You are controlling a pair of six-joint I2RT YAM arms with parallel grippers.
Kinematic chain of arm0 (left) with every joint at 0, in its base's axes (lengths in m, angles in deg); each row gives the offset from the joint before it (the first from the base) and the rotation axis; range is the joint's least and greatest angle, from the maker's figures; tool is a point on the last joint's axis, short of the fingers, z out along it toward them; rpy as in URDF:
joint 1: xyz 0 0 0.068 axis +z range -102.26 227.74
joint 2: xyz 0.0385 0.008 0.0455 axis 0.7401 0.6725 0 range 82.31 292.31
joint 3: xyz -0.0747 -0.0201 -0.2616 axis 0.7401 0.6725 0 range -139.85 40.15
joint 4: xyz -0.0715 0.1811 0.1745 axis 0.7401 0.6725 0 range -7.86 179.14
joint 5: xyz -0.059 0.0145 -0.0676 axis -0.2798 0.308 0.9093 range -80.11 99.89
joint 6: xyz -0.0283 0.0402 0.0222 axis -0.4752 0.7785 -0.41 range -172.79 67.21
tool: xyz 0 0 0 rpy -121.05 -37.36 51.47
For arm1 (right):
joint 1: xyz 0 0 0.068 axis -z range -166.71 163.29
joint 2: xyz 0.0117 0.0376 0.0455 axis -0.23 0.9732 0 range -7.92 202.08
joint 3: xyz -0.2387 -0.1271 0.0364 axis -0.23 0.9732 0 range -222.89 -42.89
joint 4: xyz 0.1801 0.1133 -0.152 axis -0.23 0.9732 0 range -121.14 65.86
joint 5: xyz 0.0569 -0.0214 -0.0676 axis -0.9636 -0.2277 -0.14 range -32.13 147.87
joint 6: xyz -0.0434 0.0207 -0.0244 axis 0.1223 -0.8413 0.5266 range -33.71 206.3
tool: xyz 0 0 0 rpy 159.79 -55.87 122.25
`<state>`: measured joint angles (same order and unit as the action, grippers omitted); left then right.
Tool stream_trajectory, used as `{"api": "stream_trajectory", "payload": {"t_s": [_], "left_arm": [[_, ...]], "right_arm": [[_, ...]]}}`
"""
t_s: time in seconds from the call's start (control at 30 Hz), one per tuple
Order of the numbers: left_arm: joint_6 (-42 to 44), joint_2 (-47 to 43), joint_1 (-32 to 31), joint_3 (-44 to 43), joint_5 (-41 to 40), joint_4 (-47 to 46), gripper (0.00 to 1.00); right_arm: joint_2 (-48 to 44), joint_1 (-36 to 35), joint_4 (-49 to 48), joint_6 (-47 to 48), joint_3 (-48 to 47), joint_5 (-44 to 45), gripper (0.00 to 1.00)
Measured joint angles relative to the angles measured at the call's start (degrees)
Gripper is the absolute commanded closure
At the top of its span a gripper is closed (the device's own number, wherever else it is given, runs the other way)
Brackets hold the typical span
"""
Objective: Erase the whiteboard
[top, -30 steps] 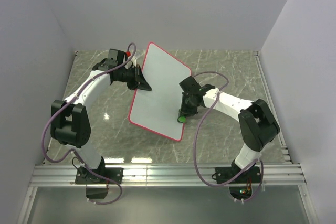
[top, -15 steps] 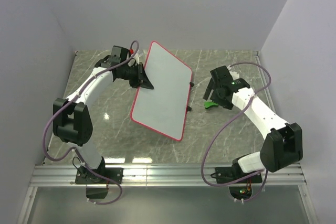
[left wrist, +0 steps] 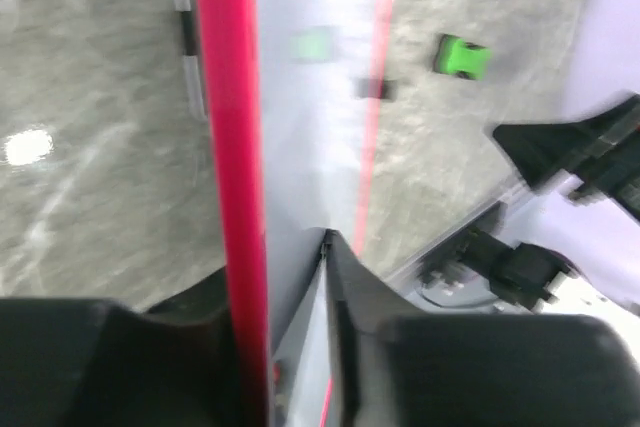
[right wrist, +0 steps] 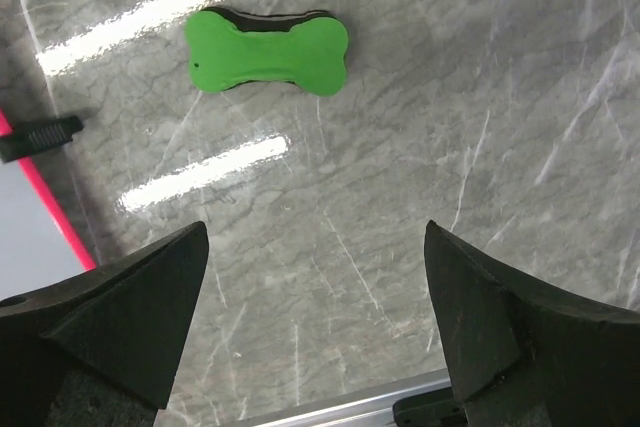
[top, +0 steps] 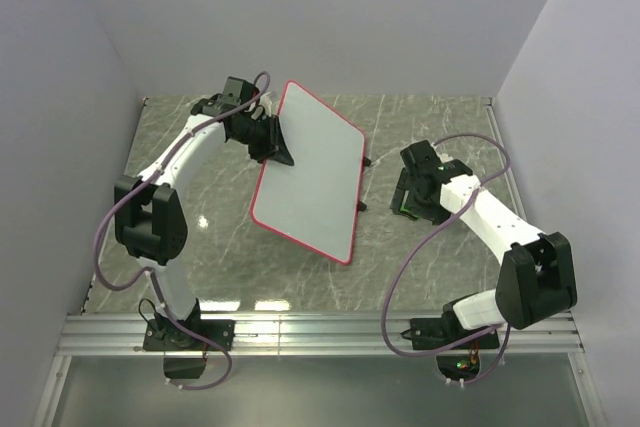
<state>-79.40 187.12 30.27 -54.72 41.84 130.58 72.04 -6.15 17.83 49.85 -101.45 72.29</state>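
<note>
Right claw [right wrist: 315, 232] gapes wide, grasping nothing, and hovers over the grey marbled bench [right wrist: 480, 97]. The green bone-shaped eraser [right wrist: 267, 50] lies flat at its 11 o'clock, apart from both fingers. Left claw [left wrist: 272, 267] straddles the red rim of the whiteboard [top: 310, 182] at the board's 10 o'clock edge; whether it pinches the rim or stands loose around it I cannot tell. From above, the board sits askew across mid-bench, with small black clips [top: 360, 207] on its 3 o'clock edge and the right claw beyond them.
</note>
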Motion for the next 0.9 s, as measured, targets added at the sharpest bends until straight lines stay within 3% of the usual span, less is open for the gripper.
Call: {"api": "stream_trajectory", "payload": {"t_s": [0.1,0.33,0.67,0.9], "left_arm": [[0.55,1.33,-0.13,-0.72,-2.43,1.42,0.53],[0.35,1.86,-1.25,-3.61,-4.42,2.08,0.40],[0.20,0.76,-0.79,-6.69,-11.04,2.43,0.36],[0.09,-5.86,2.80,-5.70,-23.10,1.97,0.39]], "right_arm": [[0.00,0.00,-0.04,0.85,0.00,-0.28,0.05],[-0.07,0.00,-0.55,2.29,0.00,-1.60,0.05],[-3.69,0.00,-1.42,4.44,-0.46,-2.43,0.02],[-8.26,0.00,-1.40,5.68,-0.76,-2.64,0.02]]}}
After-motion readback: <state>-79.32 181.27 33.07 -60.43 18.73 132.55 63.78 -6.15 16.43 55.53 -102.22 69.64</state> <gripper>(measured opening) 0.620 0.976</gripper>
